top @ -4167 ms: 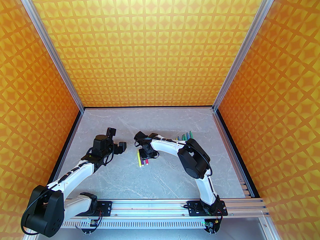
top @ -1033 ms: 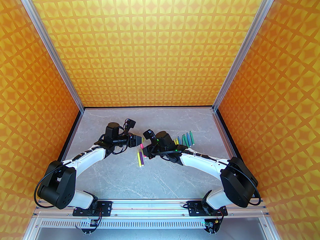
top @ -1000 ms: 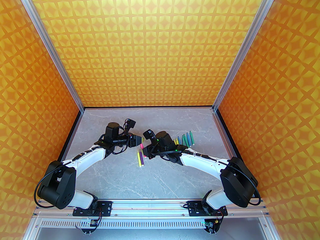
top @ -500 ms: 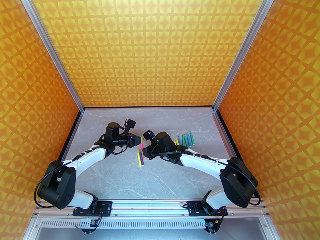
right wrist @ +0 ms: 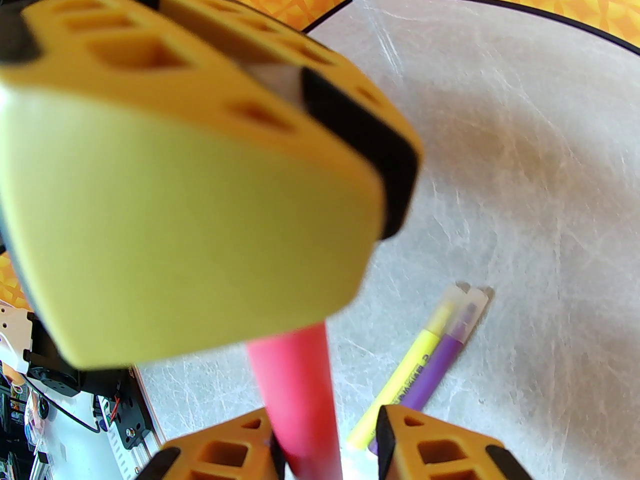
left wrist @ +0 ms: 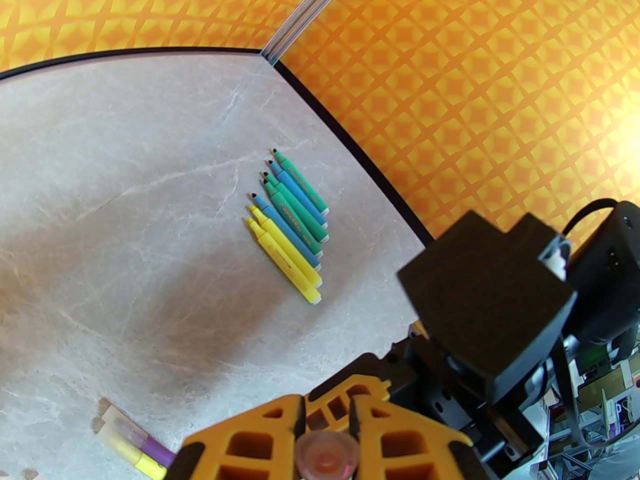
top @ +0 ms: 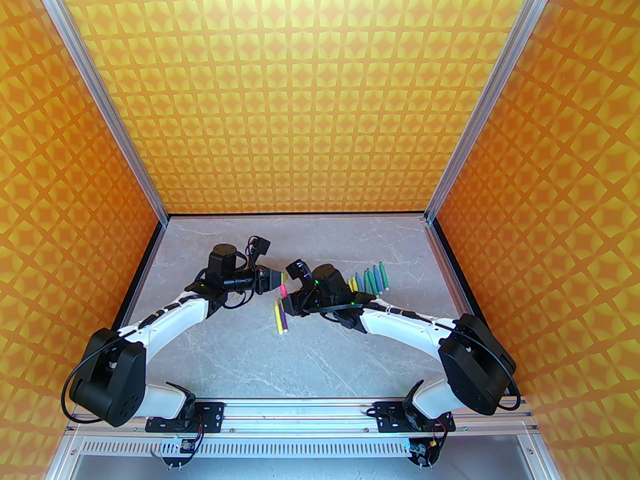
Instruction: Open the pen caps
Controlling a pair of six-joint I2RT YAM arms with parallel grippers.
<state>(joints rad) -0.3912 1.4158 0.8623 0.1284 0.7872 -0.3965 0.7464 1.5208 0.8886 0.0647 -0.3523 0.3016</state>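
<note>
a: left jaws are clenching the clear cap (left wrist: 325, 460); right jaws are standing parted around the pink pen (right wrist: 295, 393), above the bench (top: 280, 363)
b: risky: it's hanging by that cap alone, so the barrel could be slipping free and dropping onto the capped pair (right wrist: 437, 365) below

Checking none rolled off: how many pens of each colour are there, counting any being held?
Green pens: 3
Blue pens: 2
Yellow pens: 3
Purple pen: 1
Pink pen: 1
Total: 10
</note>
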